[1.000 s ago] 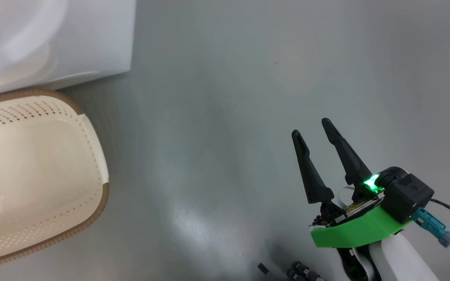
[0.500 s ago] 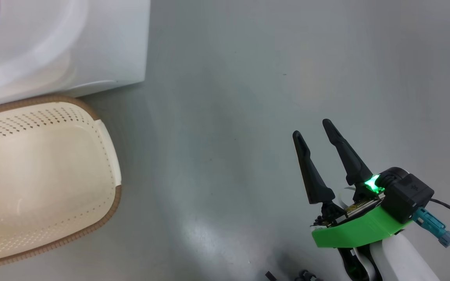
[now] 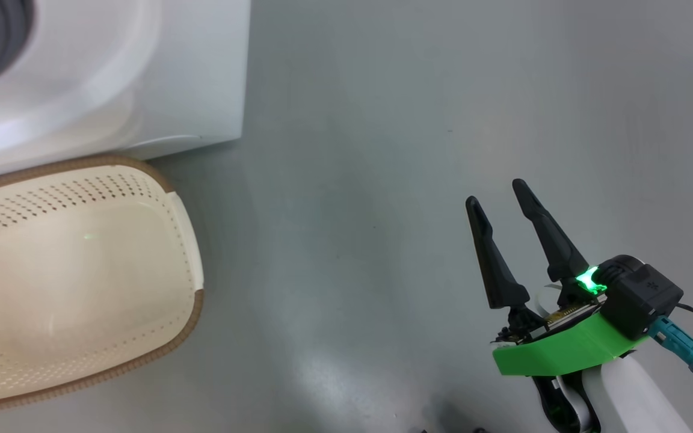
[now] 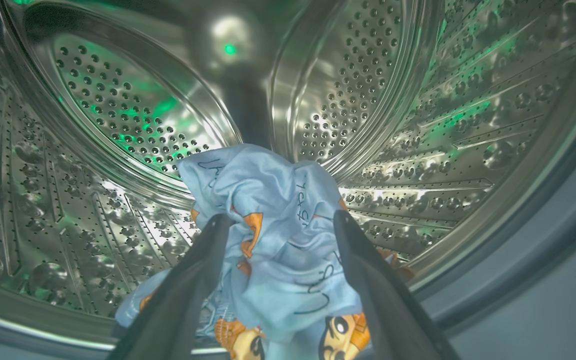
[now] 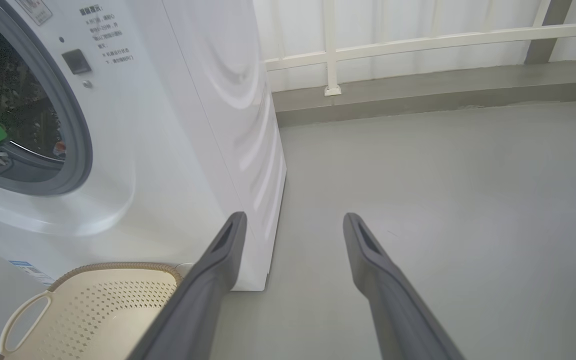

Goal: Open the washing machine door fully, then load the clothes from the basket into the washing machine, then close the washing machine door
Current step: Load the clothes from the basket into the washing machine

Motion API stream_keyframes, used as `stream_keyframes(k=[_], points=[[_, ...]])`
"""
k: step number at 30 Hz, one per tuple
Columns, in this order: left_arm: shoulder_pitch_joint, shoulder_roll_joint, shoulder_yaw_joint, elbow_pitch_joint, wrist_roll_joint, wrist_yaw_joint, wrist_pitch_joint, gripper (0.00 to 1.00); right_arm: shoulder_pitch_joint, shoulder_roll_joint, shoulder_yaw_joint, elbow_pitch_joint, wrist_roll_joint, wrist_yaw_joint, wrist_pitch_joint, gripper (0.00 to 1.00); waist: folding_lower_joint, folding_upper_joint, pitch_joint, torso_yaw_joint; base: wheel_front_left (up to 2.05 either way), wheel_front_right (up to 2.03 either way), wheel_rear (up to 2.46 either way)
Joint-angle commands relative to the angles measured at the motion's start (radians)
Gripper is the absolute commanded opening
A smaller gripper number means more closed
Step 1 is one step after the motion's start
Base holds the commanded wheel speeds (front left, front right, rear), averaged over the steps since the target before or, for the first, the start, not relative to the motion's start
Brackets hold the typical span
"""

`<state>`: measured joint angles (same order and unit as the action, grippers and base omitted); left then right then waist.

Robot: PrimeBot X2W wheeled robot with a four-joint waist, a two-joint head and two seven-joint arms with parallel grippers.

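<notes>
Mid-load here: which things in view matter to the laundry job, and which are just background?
Job: washing machine, steel drum, clothes inside it, basket.
Just around: white railing, grey floor.

Smooth grey floor runs back to a raised grey kerb, where a white railing stands before a pale ribbed wall. Soft glare sheens the floor.

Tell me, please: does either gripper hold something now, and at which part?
Nothing is held. The left gripper stands open inside the drum, the clothes lying loose between its fingers. The right gripper is open over the floor.
</notes>
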<state>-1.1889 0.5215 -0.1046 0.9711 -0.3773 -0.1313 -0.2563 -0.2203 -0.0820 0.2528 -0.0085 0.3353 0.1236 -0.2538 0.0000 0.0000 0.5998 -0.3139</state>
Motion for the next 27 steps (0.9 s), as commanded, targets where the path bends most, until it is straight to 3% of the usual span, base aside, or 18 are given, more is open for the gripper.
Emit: stream_keyframes(k=[1,9,27], points=[[0.04,0.035,0.041,-0.05,-0.004,0.001,-0.005,1.0,0.004,-0.014,0.012,-0.023,-0.005,0.007,-0.008,1.0,0.0,0.0,-0.014,0.01,0.0,0.0,0.0],[0.199,-0.044,0.161,-0.216,0.042,0.001,-0.005,1.0,0.013,-0.038,0.0,-0.02,-0.007,0.007,-0.008,1.0,0.0,0.0,-0.072,0.043,0.0,0.0,0.0],[0.506,-0.189,0.269,-0.426,0.091,0.001,-0.005,1.0,0.059,-0.091,-0.02,0.007,0.006,0.007,-0.008,1.0,0.0,0.0,-0.233,0.113,0.0,0.0,0.0]])
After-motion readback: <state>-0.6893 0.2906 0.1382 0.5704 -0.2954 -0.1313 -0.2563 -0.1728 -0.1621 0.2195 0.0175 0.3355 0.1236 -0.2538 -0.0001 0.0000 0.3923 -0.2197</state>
